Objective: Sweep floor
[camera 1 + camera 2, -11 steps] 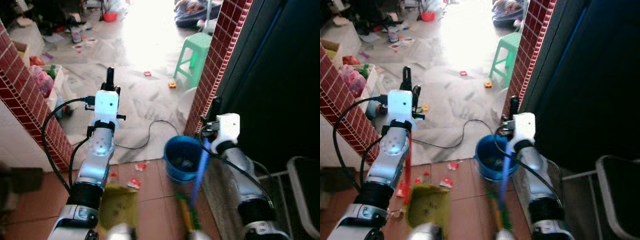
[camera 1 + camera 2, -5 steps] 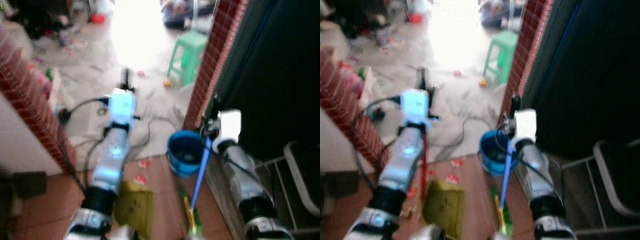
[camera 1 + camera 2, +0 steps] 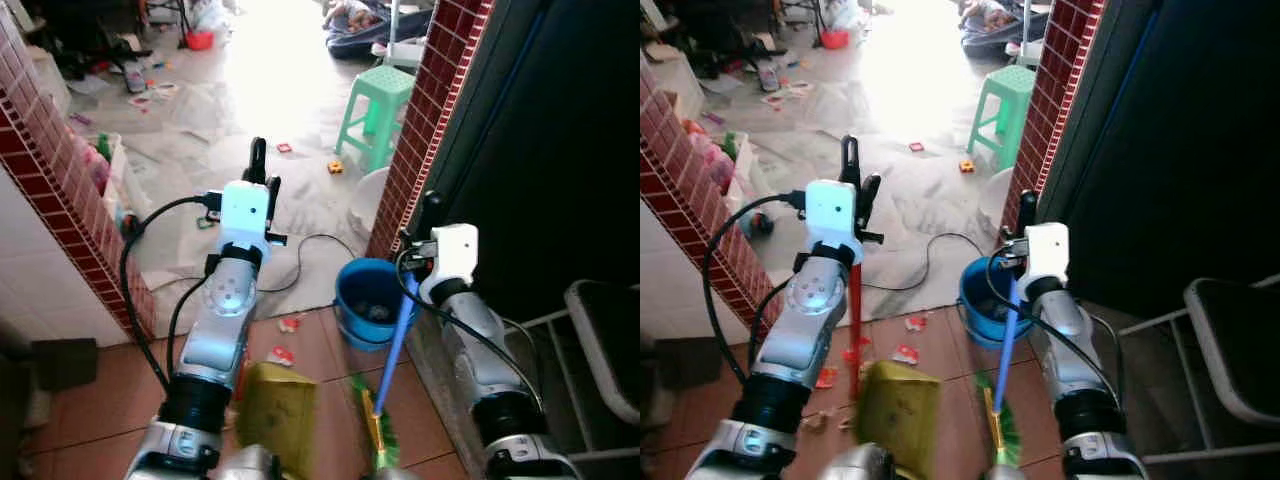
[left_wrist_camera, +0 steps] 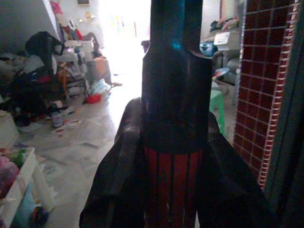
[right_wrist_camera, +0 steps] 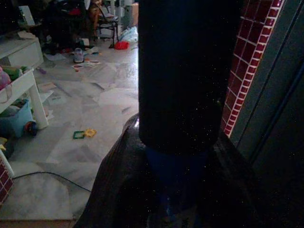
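**Broom and dustpan held over littered tiles**

Blue-handled broom with green bristles (image 3: pixel 1005 345) standing tilted on terracotta floor tiles (image 3: pixel 950 390), clamped in right gripper (image 3: pixel 1025 212). Red-handled olive-yellow dustpan (image 3: pixel 898 405) alongside, gripped by left gripper (image 3: pixel 858 172). Red-and-white paper scraps (image 3: pixel 908 352) lying behind and to the left of the dustpan. Round blue bucket (image 3: pixel 985 298) just behind.

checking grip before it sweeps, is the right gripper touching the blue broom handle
Touching. In the right wrist view the right gripper has its black fingers pressed against both sides of the blue broom handle, no gap.
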`<state>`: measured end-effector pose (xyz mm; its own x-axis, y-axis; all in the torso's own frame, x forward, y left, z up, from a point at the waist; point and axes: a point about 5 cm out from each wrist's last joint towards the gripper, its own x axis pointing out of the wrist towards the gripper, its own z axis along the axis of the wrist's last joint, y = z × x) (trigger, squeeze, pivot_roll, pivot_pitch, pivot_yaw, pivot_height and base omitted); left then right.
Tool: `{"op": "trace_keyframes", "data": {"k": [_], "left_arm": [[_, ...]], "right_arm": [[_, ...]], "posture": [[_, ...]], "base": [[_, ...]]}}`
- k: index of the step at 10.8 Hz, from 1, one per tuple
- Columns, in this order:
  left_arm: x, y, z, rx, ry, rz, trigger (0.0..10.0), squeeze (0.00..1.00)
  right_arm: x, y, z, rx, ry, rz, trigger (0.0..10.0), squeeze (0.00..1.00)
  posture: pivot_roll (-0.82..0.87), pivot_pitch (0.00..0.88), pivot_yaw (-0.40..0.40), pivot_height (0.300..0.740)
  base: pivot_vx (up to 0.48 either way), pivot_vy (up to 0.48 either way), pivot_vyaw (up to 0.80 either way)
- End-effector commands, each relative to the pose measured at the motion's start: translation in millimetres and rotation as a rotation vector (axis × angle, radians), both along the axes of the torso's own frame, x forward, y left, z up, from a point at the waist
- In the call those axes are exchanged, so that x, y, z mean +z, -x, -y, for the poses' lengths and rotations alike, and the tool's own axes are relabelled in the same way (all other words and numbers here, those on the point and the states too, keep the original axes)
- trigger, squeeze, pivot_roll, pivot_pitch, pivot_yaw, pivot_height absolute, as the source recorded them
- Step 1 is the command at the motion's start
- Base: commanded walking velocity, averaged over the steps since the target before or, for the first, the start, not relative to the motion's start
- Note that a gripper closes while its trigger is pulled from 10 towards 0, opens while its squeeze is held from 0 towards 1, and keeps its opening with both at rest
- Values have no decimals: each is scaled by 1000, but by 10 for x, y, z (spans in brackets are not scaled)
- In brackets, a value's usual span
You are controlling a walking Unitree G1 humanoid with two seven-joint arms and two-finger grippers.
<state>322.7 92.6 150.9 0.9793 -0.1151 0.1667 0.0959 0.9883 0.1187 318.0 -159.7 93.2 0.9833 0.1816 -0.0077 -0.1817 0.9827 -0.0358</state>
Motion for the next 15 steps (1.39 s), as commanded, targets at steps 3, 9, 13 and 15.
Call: {"op": "trace_keyframes", "data": {"k": [3,9,13,15], "left_arm": [[114,5,24,-14,-11,40,10000,0],[61,81,116,-43,-74,41,10000,0],[214,99,169,-82,-48,93,10000,0],[251,121,172,-79,-12,77,10000,0]], "right_arm": [[54,-16,21,-16,-8,29,10000,0],[57,-16,7,-16,-18,33,10000,0],[52,1,38,-19,-18,37,10000,0],[61,-4,27,-11,-12,47,10000,0]], "posture": [[23,16,1,740],[25,26,-8,740],[27,25,-11,740],[27,25,-11,740]], "base": [[0,0,150],[0,320,80],[0,360,0],[0,0,288]]}}
